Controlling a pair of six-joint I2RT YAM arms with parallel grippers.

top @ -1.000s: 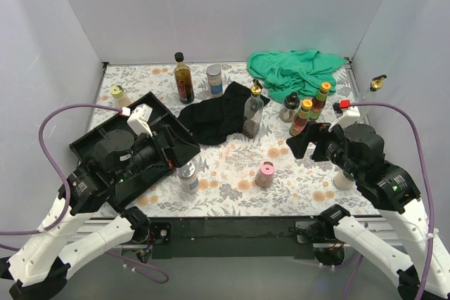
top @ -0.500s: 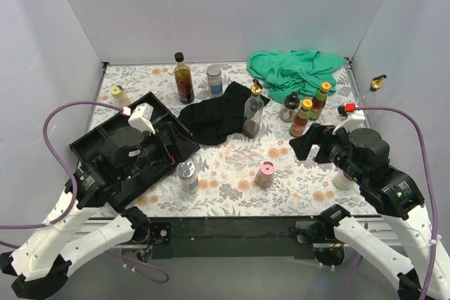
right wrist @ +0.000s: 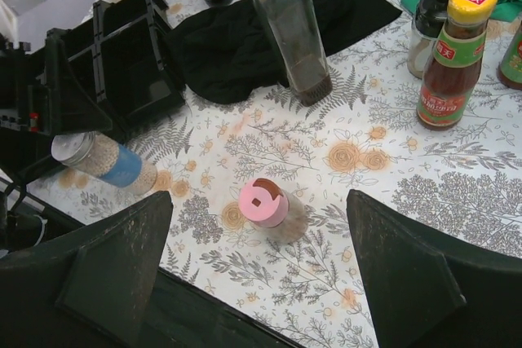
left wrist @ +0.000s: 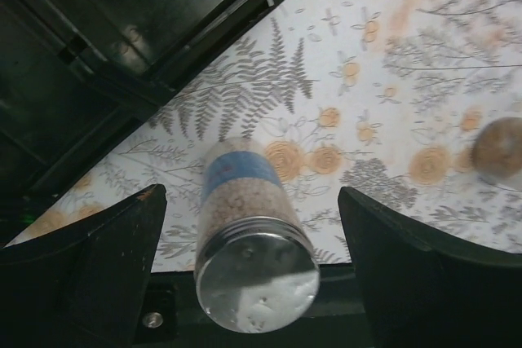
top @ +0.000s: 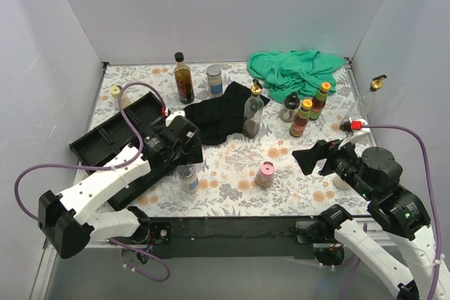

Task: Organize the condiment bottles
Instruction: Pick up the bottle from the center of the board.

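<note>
Near edge, left side. Left end effector point(left wrist: 253, 195) hangs over the grey-lidded shaker point(left wrist: 249, 242). The jaws are wide apart, one on each side of it, with clear gaps both sides. Nothing is gripped.
- The shaker stands upright on the tabletop point(top: 232, 166), just beside the near corner of the black tray point(top: 105, 142).
- It is a clear-walled cylinder with a blue label and pale granules inside, and a smooth flat lid.
- Judged rigid, fairly light and top-steady, but with slick walls.
- Best hold is across the body at the label band, below the lid rim. Pinching the lid itself risks a slip or a tip.

Near edge, right side. Right end effector point(right wrist: 259, 197) is spread fully and empty, facing the pink-lidded shaker point(top: 265, 172) from well apart. That shaker is short and squat, likely light and easy to knock, so grip it low on the body.

Middle. The clear gold-spouted bottle point(top: 253, 114) stands against the black cloth point(top: 214, 121).
- It is tall and narrow and looks like glass, so probably fragile and tippy. Take it at mid-body, not by the spout.
- Two red sauce bottles point(top: 302, 117) stand close together to its right, leaving little finger room between them.

Far. The dark sauce bottle point(top: 184, 79) looks the heaviest of the lot. A yellow-lidded shaker point(top: 116, 93) sits at far left and the green cloth point(top: 295, 68) at far right.
</note>
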